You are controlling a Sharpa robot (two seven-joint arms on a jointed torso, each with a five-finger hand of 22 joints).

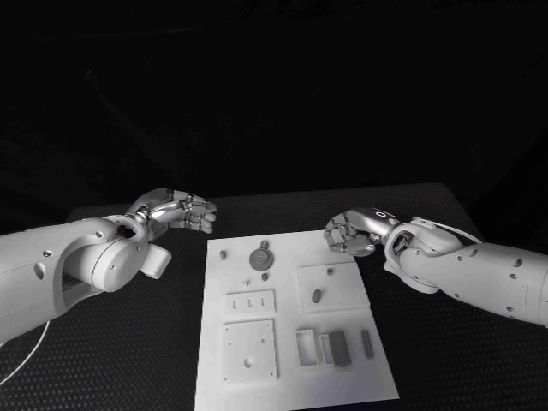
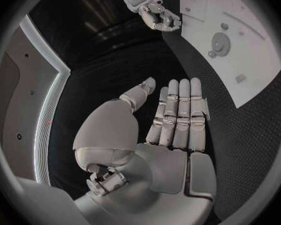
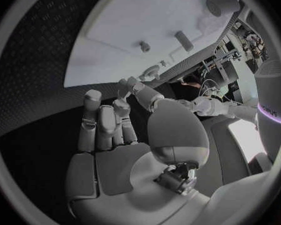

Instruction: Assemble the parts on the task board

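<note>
Both hands hovering off the task board [image 1: 293, 360], left hand [image 1: 175, 211] and right hand [image 1: 352, 233] holding nothing, fingers partly curled. Next: reach the gear part [image 1: 263, 257], approaching from above.

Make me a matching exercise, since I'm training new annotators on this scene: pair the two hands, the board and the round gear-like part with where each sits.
Things:
1. left hand
2. right hand
3. task board
4. round gear-like part

Places:
A. on the board's far end
B. over the table off the board's far right corner
C. middle of the table
D. over the table off the board's far left corner

Pairs: 1-D, 2-B, 3-C, 4-A
</note>
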